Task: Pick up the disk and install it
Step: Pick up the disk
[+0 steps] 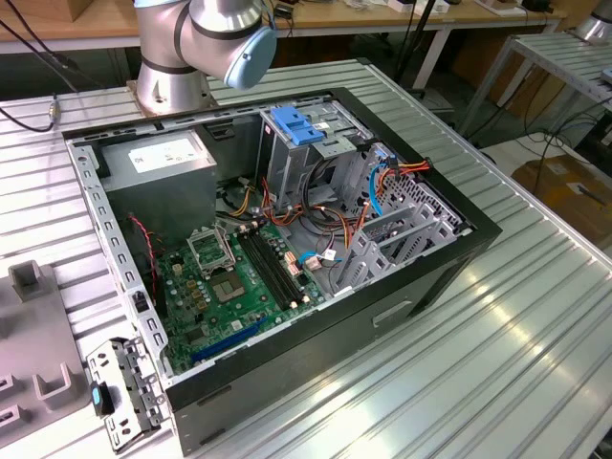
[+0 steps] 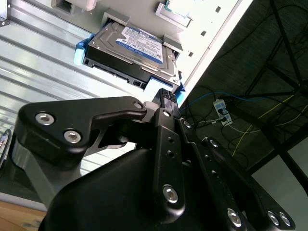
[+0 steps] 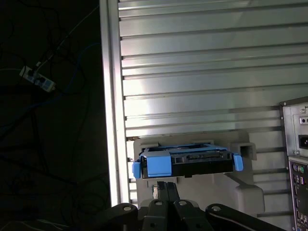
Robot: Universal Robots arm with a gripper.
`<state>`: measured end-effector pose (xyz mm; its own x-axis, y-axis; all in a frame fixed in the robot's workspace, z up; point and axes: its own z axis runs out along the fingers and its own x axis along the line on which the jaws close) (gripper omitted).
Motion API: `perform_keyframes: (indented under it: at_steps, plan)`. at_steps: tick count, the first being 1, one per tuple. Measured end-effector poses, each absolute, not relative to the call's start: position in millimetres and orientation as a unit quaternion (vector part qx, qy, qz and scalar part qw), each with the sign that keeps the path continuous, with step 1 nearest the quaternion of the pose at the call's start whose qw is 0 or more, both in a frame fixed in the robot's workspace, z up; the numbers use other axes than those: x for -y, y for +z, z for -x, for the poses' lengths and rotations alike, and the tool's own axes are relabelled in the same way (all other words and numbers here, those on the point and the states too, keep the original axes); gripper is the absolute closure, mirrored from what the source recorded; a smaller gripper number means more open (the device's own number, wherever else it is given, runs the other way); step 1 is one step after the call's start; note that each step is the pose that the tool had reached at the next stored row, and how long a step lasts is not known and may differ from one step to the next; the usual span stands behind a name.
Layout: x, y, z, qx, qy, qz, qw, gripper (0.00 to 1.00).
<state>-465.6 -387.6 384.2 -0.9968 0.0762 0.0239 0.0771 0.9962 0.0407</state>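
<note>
One grey disk point(image 2: 132, 45) with blue-banded white label and blue carrier sits near fingers point(image 3: 171, 190) seemingly pressed together.

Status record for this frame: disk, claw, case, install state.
disk: in its blue carrier, label showing, seated on a grey holder
holder location: on the ribbed metal table, near its edge
claw: right at the disk's blue carrier edge in both wrist views; contact unclear
computer case: lying open on the table, motherboard exposed
install state: disk not yet in the case
</note>
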Motion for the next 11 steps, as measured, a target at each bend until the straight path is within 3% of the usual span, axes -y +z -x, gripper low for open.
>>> perform_keyframes:
  at_steps: [11]
  plan:
    - [387.6, 384.2, 465.7, 1.000, -0.020, 0.001, 0.012, 0.89]
